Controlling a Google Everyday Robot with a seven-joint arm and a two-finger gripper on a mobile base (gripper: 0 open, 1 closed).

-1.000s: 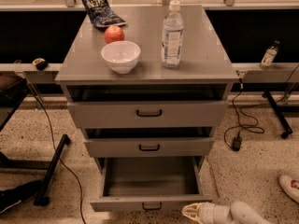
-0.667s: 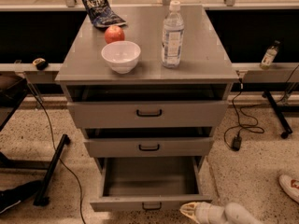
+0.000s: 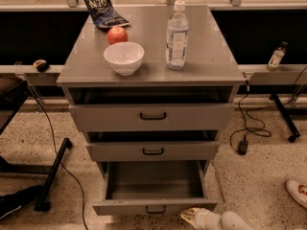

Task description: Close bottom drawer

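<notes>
Three drawers stack in the grey cabinet; the bottom drawer stands pulled far out at 6 o'clock. The tool lies low just beside its front's corner at 5 o'clock; it is clenched. Pressing squarely near the black handle, straight toward 12 o'clock, should keep it from skewing. The arm reaches in slanting down from 4 o'clock
</notes>
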